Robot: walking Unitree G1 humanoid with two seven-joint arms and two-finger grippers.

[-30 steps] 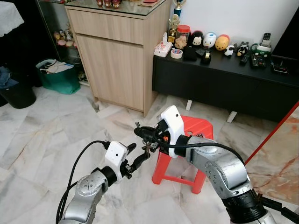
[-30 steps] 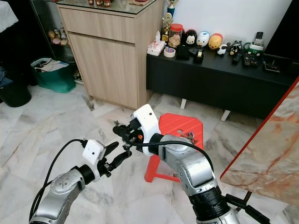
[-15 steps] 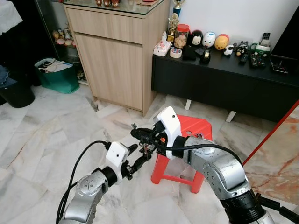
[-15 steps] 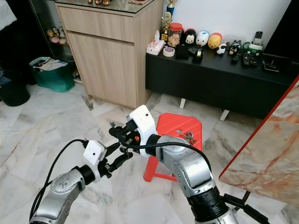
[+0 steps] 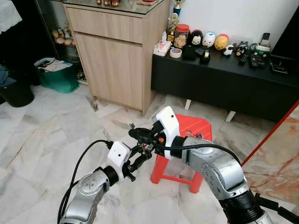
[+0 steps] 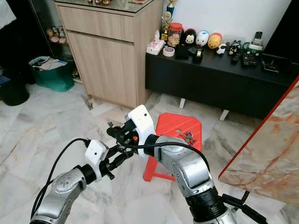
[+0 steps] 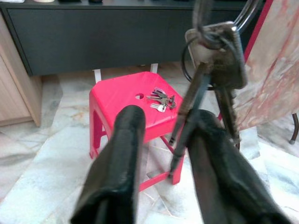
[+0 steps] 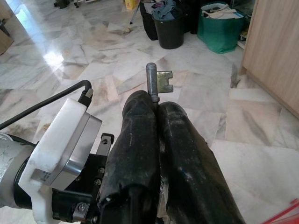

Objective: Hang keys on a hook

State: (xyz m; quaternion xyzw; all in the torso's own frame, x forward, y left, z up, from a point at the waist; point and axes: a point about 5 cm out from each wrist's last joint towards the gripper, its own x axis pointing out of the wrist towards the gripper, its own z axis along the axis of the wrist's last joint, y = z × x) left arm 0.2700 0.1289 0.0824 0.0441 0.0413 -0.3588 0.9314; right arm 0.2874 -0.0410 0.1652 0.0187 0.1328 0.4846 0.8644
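My right gripper (image 8: pixel 156 105) is clenched on a key bunch (image 7: pixel 215 51) above the floor. From my left wrist, left gripper (image 7: pixel 161 126) fingers spread around its dangling keys; spare keys (image 7: pixel 160 99) lie on the red stool (image 7: pixel 124 100) at twelve o'clock.

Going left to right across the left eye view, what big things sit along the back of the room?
Green bag → wooden cabinet → black sideboard carrying figurines and remotes.
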